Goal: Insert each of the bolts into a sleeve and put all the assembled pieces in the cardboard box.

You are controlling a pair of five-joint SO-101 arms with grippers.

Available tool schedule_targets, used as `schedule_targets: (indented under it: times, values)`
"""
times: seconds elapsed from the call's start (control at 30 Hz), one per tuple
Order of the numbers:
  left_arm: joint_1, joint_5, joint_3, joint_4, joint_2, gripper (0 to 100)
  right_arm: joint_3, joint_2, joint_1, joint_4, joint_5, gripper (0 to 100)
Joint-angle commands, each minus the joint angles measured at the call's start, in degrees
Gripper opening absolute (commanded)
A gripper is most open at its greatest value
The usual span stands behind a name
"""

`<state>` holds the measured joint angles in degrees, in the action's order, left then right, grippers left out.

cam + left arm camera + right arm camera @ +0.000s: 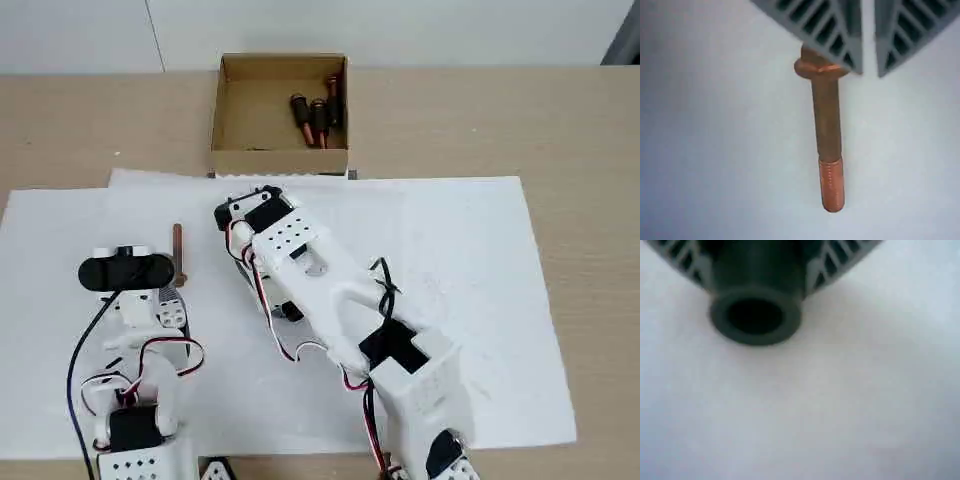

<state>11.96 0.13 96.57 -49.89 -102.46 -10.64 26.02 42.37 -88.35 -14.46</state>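
Observation:
A copper bolt (827,145) lies on the white paper, its head partly under one finger of my left gripper (869,70). The jaws stand almost together, with a thin empty slit between them. In the high view the bolt (178,252) points away from the left gripper (172,298) toward the box. My right gripper (757,270) is shut on a dark sleeve (755,315), whose open bore faces the camera just above the paper. The cardboard box (280,160) stands at the back and holds a few assembled bolt-and-sleeve pieces (315,115).
The right arm (300,255) stretches diagonally across the middle of the white paper sheet (460,260), its wrist close to the box front. The wooden table (560,120) surrounds the sheet. Open paper lies to the right of the arms.

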Motion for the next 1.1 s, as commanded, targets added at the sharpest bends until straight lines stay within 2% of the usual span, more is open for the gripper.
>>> schedule_targets:
  times: [0.0,0.4,0.6,0.77,0.9,1.07]
  values:
    - [-0.18,-0.26,-0.31,0.35,-0.44,1,-3.16,-6.20,0.66,-3.03,-0.35,0.2]
    - [-2.90,-1.23,-0.31,1.05,-0.35,1,-4.22,-27.30,0.22,-6.20,-0.18,0.2]
    - [-2.81,-1.32,-0.31,0.70,-0.35,1,-2.81,-38.02,-7.52,-6.55,-0.18,0.2]
    - [-2.81,-1.58,-0.48,0.88,-0.18,1,4.40,-46.46,-14.29,-6.46,-0.53,0.2]
    - [-2.46,-7.65,-3.03,0.35,0.00,1,13.54,-54.64,-17.89,-6.37,-3.69,0.2]
    - [-2.55,-8.97,-11.91,-5.19,0.53,1,29.63,-63.52,-22.99,-4.26,-3.87,0.2]
